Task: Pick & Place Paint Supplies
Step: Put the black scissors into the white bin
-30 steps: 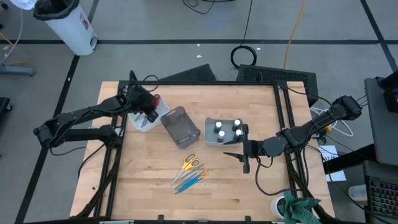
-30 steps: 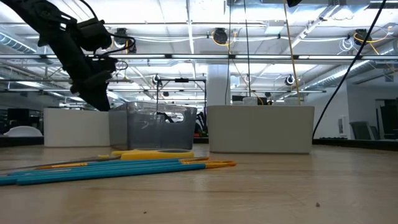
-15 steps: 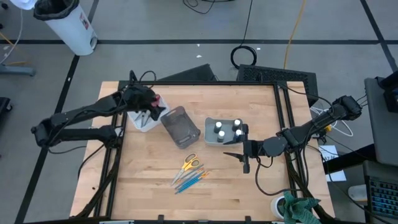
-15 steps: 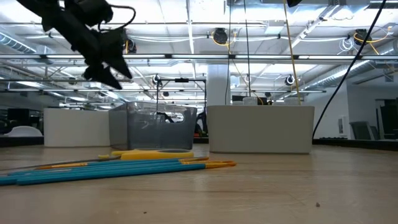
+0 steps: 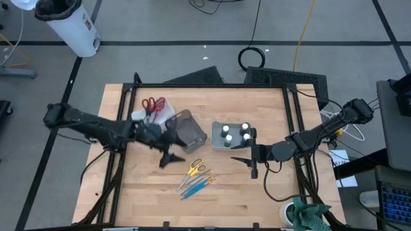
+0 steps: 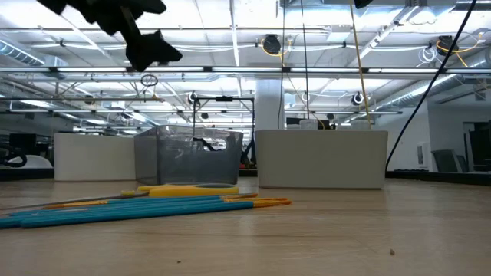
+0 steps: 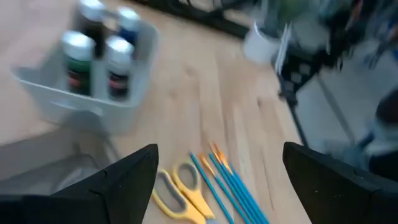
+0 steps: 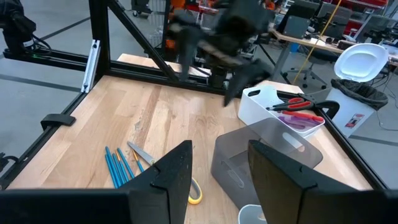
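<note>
We see the left gripper spread wide and empty above the table, beside the yellow scissors; the right gripper, part-open, holds nothing.

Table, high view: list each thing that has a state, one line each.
Left gripper: open, empty, near the yellow scissors.
Right gripper: empty, parked.
Red scissors: in the white bin.
Yellow scissors: flat on the table.
Brushes: flat on the table.
Bottles: upright, capped, in the tray.
Clear bin: empty.
</note>
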`<state>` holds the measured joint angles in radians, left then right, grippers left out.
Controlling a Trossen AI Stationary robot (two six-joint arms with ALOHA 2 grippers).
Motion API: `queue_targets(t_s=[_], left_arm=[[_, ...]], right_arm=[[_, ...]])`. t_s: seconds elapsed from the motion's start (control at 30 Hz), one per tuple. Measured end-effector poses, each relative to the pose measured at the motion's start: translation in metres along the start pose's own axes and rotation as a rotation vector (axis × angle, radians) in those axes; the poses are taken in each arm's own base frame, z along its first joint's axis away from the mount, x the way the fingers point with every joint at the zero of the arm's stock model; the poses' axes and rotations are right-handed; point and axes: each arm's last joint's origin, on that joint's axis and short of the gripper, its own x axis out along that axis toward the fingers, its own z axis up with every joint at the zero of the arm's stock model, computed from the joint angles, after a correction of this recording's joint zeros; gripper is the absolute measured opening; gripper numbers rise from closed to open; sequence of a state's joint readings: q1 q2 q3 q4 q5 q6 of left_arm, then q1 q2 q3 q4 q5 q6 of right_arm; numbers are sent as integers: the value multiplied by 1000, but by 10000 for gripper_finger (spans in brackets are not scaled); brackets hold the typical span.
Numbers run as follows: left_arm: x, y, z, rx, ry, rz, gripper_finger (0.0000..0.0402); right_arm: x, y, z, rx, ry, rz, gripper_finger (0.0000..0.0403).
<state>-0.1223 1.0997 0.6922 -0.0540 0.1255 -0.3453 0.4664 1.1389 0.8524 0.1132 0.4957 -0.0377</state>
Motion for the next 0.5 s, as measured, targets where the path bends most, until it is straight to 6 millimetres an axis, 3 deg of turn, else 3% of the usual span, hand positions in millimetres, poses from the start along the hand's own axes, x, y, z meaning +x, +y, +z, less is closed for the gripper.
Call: queue_targets(t_s=[0.1,0.23,0.5], left_arm=[[14,-22,-9,59,67,22,351],[14,-28,-22,139,226,234,351],[-35,-11,-1,3,89,760,351]], right_arm=[[0,0,0,1,-2,0,146],[0,0,0,11,-2,0,146],[0,0,0,12,-2,0,146]])
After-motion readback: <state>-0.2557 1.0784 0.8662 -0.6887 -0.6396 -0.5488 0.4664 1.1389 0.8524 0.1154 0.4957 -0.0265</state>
